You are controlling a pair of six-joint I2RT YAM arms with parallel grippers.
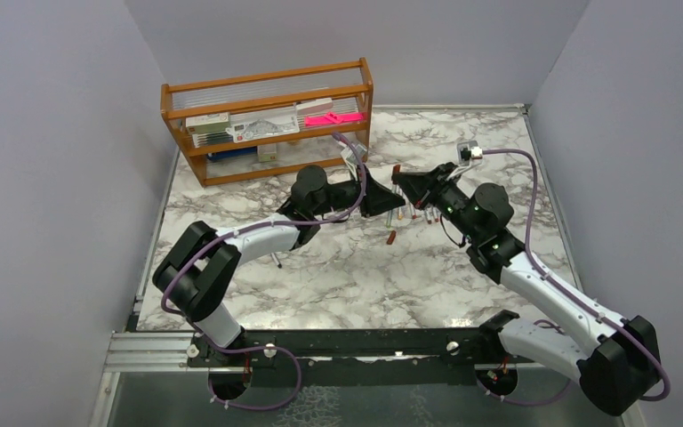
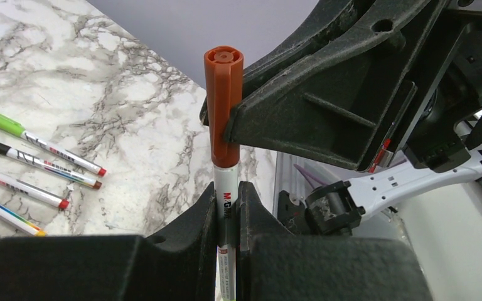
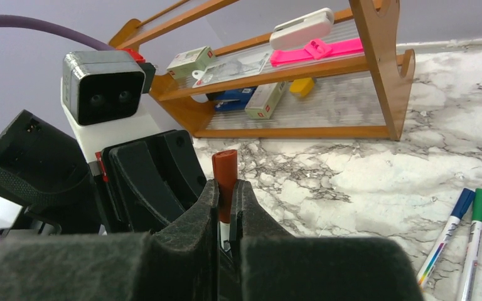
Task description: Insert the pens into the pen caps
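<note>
pen (image 2: pixel 224 183) pinched in left hand (image 2: pixel 226 195), dark red cap (image 2: pixel 223 106) on it pinched by right hand (image 3: pixel 224 195)

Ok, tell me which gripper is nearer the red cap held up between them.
Right. The right gripper is shut on the red cap itself; the left gripper grips the pen by its white barrel just below the cap.

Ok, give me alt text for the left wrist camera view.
The left gripper clamps a white pen upright while the right gripper holds a red-brown cap over its tip. Four other pens lie on the marble table.
</note>
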